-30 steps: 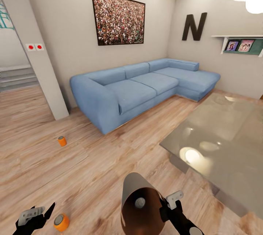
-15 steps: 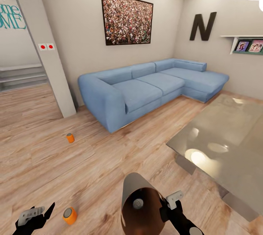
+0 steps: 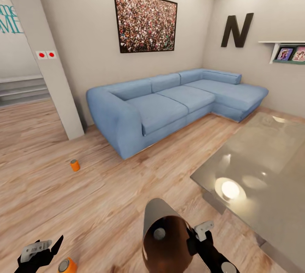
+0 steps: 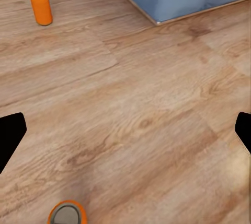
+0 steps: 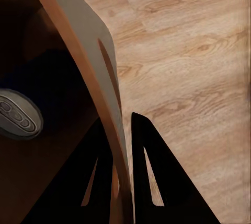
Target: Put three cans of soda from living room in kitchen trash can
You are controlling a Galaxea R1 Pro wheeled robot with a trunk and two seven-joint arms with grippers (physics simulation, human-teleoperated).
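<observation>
Room: living room with blue sofa [image 3: 169, 103], black letter N [image 3: 237, 30] and glass low table [image 3: 258, 167] is lying ahead.
Right end effector [image 5: 124, 182]: its fingers are pinching the trash can [image 3: 163, 239] wall, one inside, one outside; a grey-topped can [image 3: 159, 233] is sitting inside the bin.
Left end effector [image 3: 40, 252]: is hanging wide, holding nothing.
Near orange can [image 3: 67, 266]: is standing on the wood floor [image 3: 106, 192] just beside the left end effector.
Far orange can [image 3: 75, 165]: is standing upright well apart, near the sofa's end.
</observation>
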